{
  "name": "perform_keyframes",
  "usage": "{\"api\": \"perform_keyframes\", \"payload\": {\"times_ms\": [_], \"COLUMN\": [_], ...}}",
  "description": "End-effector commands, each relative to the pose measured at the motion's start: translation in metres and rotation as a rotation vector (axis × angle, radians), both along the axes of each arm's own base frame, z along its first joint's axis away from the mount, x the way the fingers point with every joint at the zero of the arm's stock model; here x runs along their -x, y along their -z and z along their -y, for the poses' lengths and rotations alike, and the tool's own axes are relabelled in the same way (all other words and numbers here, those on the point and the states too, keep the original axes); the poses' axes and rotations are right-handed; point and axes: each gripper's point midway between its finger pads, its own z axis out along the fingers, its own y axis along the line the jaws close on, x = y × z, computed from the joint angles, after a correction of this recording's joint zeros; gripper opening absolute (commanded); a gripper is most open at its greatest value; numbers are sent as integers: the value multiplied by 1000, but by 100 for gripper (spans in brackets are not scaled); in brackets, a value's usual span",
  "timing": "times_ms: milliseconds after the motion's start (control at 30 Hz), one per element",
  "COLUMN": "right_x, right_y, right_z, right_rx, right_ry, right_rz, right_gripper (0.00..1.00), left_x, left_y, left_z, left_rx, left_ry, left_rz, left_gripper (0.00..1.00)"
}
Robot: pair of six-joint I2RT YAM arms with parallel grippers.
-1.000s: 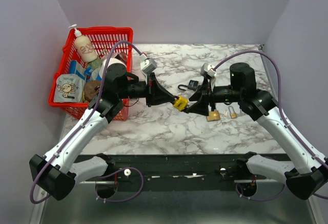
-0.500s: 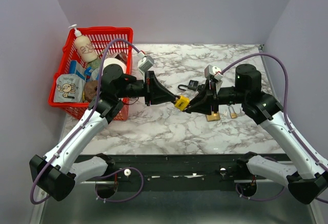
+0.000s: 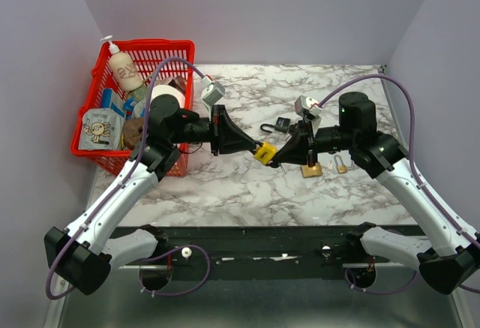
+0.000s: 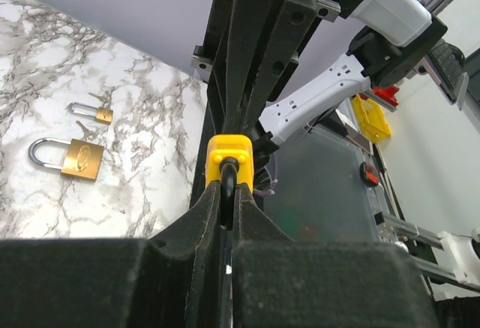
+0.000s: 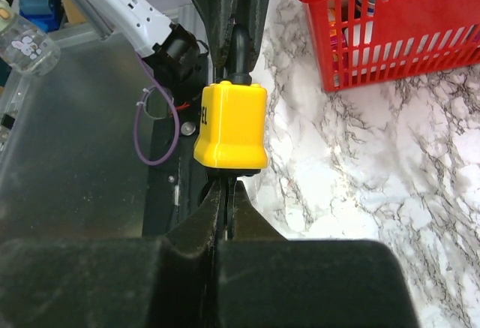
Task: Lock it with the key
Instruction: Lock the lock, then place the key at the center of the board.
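Table: a white tabletop with grey marble veining (image 3: 225,185), spread beneath both pincers.
Basket: a red plastic lattice basket (image 3: 161,43) stands on the far left corner, well behind the left pincer (image 3: 253,146).
Large padlock: a brass-bodied padlock with a steel shackle (image 3: 312,170) lies flat just to the right of the right pincer (image 3: 274,158).
Small padlock: a smaller brass padlock (image 3: 341,165) lies flat, farther right of that pincer, near the large one but not touching it.
Black padlock: a black-bodied padlock with a dark shackle (image 3: 279,124) lies just beyond the right pincer.
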Motion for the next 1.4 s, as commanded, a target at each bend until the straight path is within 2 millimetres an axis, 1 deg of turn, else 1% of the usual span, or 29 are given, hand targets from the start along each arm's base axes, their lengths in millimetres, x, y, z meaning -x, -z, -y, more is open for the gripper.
{"api": "perform_keyframes", "payload": {"times_ms": [0, 133, 267, 300, 367, 400, 433, 467, 500, 533, 567, 633, 667, 700, 733, 767, 833, 900, 933, 1133, 1167, 1267, 1300, 1367], "right_x": [11, 14, 12, 9, 1, -8, -24, -35, -46, -60, -66, -75, -77, -80, -82, -83, -81, -81, -83, -86, -90, -102, -106, -113], "right_y": [7, 22, 37, 39, 52, 59, 70, 88, 98, 114, 129, 146, 153, 166, 174, 182, 204, 217, 229, 259, 268, 277, 285, 290], "right_z": [5, 6, 9, 10, 11, 14, 18, 22, 28, 35, 38, 40, 41, 42, 44, 45, 51, 52, 58, 61, 61, 67, 74, 79], "right_rx": [21, 51, 78, 81, 109, 124, 157, 183, 200, 237, 265, 300, 317, 352, 374, 391, 439, 460, 491, 552, 569, 571, 577, 582], "right_ry": [-16, -10, 9, 19, 65, 112, 216, 282, 353, 463, 503, 546, 565, 580, 598, 608, 647, 661, 702, 740, 747, 790, 809, 832], "right_rz": [-50, -120, -194, -210, -268, -293, -339, -381, -407, -441, -470, -492, -517, -551, -562, -580, -631, -649, -666, -735, -755, -819, -857, -869], "right_gripper": [1, 1, 1, 1, 1, 1, 1, 1, 1, 1, 1, 1, 1, 1, 1, 1, 1, 1, 1, 1, 1, 1, 1, 1], "left_x": [-9, -19, -30, -32, -35, -39, -41, -43, -46, -46, -48, -51, -51, -52, -52, -52, -53, -54, -54, -54, -54, -54, -54, -54], "left_y": [-24, -31, -36, -35, -33, -32, -30, -28, -26, -26, -24, -21, -20, -18, -16, -14, -9, -6, -6, -2, -2, 3, 4, 6], "left_z": [-12, -17, -23, -24, -26, -28, -29, -30, -31, -32, -33, -34, -35, -35, -36, -36, -37, -38, -38, -39, -39, -40, -40, -41], "left_rx": [53, 60, 64, 64, 62, 60, 58, 57, 55, 54, 52, 49, 47, 42, 36, 32, 24, 20, 19, 16, 15, 2, -2, -10], "left_ry": [-53, -83, -121, -127, -141, -161, -169, -178, -193, -203, -212, -228, -232, -236, -241, -244, -253, -260, -261, -267, -267, -276, -278, -284], "left_rz": [88, 108, 115, 112, 107, 103, 97, 96, 90, 91, 88, 87, 86, 85, 86, 83, 80, 76, 78, 72, 71, 61, 60, 54], "left_gripper": [0, 0, 0, 0, 0, 0, 0, 0, 0, 0, 0, 0, 0, 0, 0, 0, 0, 0, 0, 0, 0, 0, 0, 0]}}
